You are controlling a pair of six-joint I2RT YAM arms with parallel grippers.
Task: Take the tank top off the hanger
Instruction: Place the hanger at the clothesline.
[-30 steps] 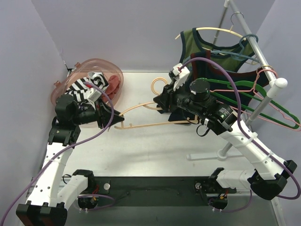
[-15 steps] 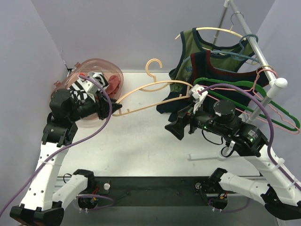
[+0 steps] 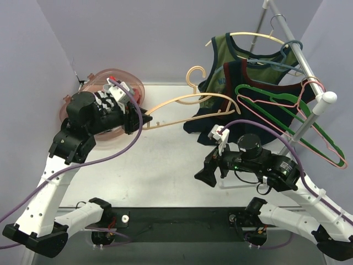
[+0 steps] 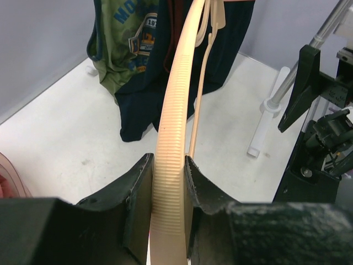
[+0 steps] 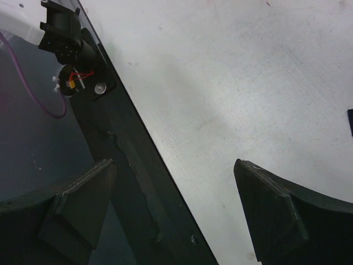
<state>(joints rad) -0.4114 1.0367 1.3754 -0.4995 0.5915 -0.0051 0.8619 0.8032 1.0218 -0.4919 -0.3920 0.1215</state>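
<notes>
The left gripper (image 3: 144,118) is pinched on one end of a ribbed, cream-coloured hanger (image 3: 182,102), its two black fingers pressed against either side of the bar. The hanger runs from that grip out to the right, held up off the white table (image 3: 165,160), with its hook pointing toward the back wall. Its far end meets the navy tank top (image 3: 259,76), which hangs at the clothes rack (image 3: 298,52) beside a green tank top (image 3: 226,49). It cannot be told whether the hanger is still threaded through the navy top or only lies against it.

The right gripper (image 3: 203,175) sits low near the front edge of the table, well apart from the hanger and the top, its fingers spread wide with nothing between them.

A second ago the right gripper was up at the hanger's middle, over the dark cloth, and more nearly closed; it has since let go and drawn back. The left arm has lifted the hanger higher and further back.
</notes>
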